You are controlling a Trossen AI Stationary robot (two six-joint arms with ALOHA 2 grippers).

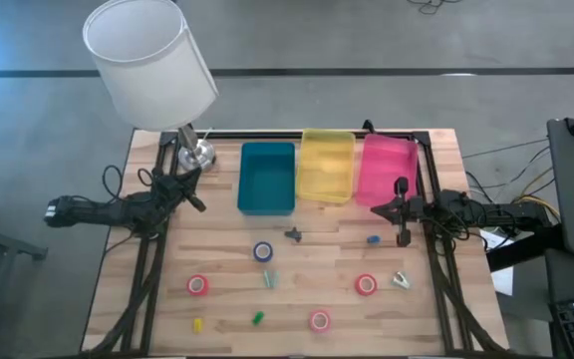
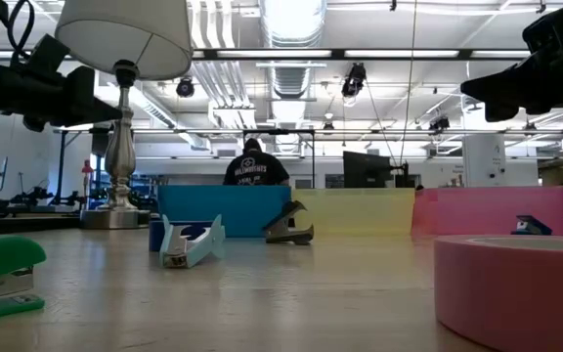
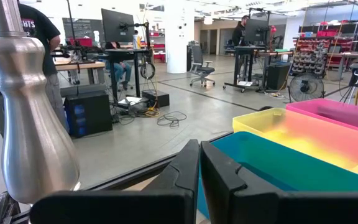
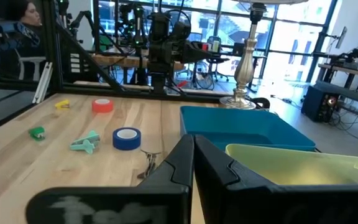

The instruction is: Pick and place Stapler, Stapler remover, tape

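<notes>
Three red-pink tape rolls (image 1: pixel 198 286) (image 1: pixel 366 285) (image 1: pixel 319 321) and one blue roll (image 1: pixel 263 251) lie flat on the wooden table. A black staple remover (image 1: pixel 293 235) lies near the teal bin (image 1: pixel 267 178). A small blue stapler (image 1: pixel 374 239), a green one, a yellow one and a teal staple remover also lie on the table. My left gripper (image 1: pixel 199 204) is shut and empty beside the lamp base. My right gripper (image 1: pixel 375 209) is shut and empty in front of the pink bin (image 1: pixel 389 168).
A yellow bin (image 1: pixel 327 165) stands between the teal and pink bins at the far side. A lamp (image 1: pixel 147 60) with a white shade stands at the far left corner. A pale small item (image 1: pixel 401 281) lies at the right. A person (image 2: pixel 255 166) sits beyond the table.
</notes>
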